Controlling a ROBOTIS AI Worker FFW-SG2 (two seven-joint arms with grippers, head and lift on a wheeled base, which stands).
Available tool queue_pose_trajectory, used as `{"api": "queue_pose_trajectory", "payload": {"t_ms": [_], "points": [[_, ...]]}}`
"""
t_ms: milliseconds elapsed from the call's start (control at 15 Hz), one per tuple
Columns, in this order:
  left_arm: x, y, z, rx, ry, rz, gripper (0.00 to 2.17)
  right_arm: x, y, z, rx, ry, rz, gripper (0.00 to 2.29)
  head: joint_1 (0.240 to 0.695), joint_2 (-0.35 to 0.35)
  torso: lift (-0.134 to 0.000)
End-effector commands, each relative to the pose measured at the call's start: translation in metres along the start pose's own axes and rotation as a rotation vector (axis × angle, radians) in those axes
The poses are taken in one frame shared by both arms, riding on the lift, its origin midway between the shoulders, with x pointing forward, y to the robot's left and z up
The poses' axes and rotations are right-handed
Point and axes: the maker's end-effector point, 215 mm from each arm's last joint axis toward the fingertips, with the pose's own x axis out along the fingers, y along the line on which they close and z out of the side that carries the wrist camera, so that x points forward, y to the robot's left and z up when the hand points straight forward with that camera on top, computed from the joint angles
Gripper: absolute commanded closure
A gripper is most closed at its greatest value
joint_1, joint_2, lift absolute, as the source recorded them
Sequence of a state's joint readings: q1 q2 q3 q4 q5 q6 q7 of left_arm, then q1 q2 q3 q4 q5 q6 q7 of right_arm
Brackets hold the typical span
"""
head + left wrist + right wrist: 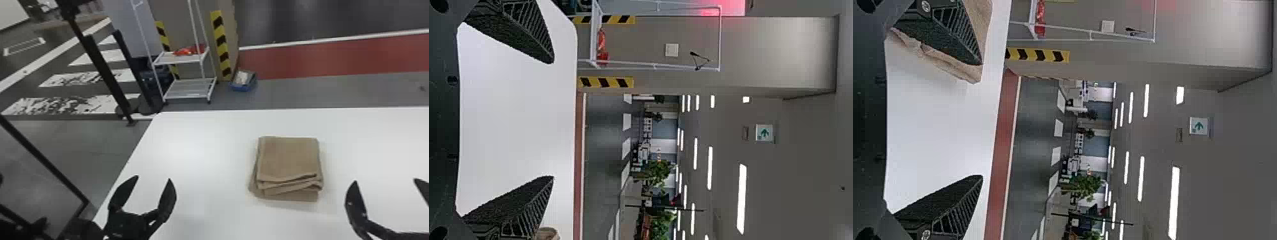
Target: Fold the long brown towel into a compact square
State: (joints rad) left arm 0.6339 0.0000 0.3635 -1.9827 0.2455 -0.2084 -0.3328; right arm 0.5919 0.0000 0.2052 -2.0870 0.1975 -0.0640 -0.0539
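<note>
Head view, and here's the towel (289,159), sitting on the white table (198,153) as a small, thick, near-square stack, and what a tidy pack it makes! Layers pile up along the near side, their edges a touch slanted, with the bottom ones peeking out toward the robot and a little to its left. Left claw (153,177), spread wide and empty; right claw (386,180), the same story, fingers apart with nothing between them. They flank the towel from the near side, the right one closer, both clear of it, and that looks like the stance of a pair that has let go and leaves the cloth to lie by its own weight. My call: folding is as good as done, with perhaps a light pat or a tug on those uneven edges to finish; the risk there would be dragging the top layer askew. Now the angles! Right wrist view puts a finger across the towel's edge, which might pass for contact, but the head view gives us the gap between them. Head view also has the full stack and the white rack (190,88) down to its lower shelf, while the left wrist view offers ceiling lights (742,199) and a brown scrap at its border, probably the towel's corner.
</note>
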Motion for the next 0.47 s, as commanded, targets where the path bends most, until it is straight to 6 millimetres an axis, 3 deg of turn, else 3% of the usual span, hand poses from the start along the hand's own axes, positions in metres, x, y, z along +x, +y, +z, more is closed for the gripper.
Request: {"api": "queue_pose_trajectory", "payload": {"t_ms": [0,400], "points": [[0.0003,-0.0007,-0.0016,-0.004,0.002,0.001,0.04,0.0057,0.0101,-0.0015,0.005,0.003,0.017,0.07,0.695,0.33,-0.126],[0.0004,0.002,-0.0024,-0.003,0.004,0.006,0.04,0.0055,0.0078,-0.0013,0.005,0.0,0.005,0.07,0.695,0.342,-0.126]]}}
